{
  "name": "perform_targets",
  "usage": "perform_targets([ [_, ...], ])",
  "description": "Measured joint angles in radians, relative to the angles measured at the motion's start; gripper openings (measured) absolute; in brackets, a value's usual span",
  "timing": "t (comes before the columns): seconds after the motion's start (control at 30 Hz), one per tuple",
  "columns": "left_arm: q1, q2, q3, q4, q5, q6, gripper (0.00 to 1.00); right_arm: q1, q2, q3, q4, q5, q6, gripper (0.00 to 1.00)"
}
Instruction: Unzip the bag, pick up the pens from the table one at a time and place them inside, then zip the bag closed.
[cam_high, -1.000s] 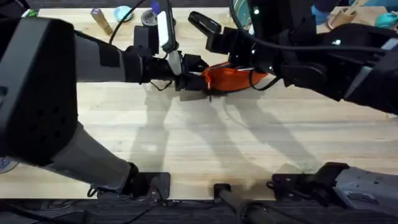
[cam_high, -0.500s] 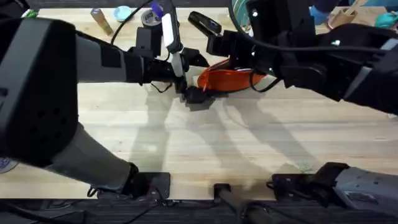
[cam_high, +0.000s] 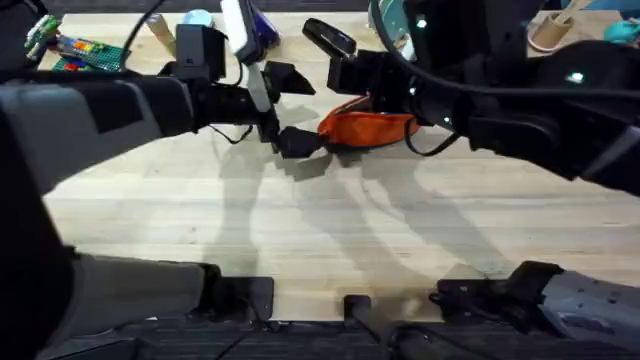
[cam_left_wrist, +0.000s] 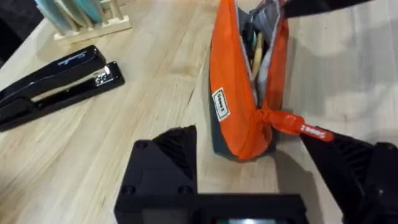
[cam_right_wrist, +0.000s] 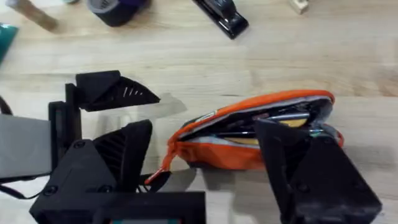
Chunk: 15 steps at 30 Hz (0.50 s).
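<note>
— Where is the bag (cam_high: 365, 128)?
— On the table (cam_high: 330, 230), unzipped, a pen (cam_left_wrist: 257, 53) inside.
— The left gripper (cam_left_wrist: 261, 165)?
— Jaws wide apart, empty, by the pull tab (cam_left_wrist: 300, 126).
— The right gripper (cam_right_wrist: 211, 158)?
— Jaws spread over the bag, gripping nothing.

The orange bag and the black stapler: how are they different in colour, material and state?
The bag is orange fabric with a dark lower edge; the stapler is black and hard-looking. The bag's zipper is open, with pens showing inside, whereas the stapler is shut. The bag stands on its edge, while the stapler lies flat. Both are long and rest on the table.
</note>
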Motion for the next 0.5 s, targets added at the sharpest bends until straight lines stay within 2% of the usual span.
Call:
perform_targets([
  [0.1, 0.021, -0.036, 0.000, -0.059, 0.003, 0.012, 0.995, 0.014, -0.018, 0.000, -0.001, 0.000, -0.003, 0.996],
  [0.23, 0.054, -0.089, 0.000, -0.175, 0.019, 0.065, 0.995, 0.027, -0.022, 0.000, -0.007, 0.000, -0.003, 0.996],
  [0.5, 0.110, -0.166, 0.000, -0.420, 0.034, 0.238, 0.995, 0.031, -0.022, 0.000, -0.020, -0.044, -0.001, 0.995],
])
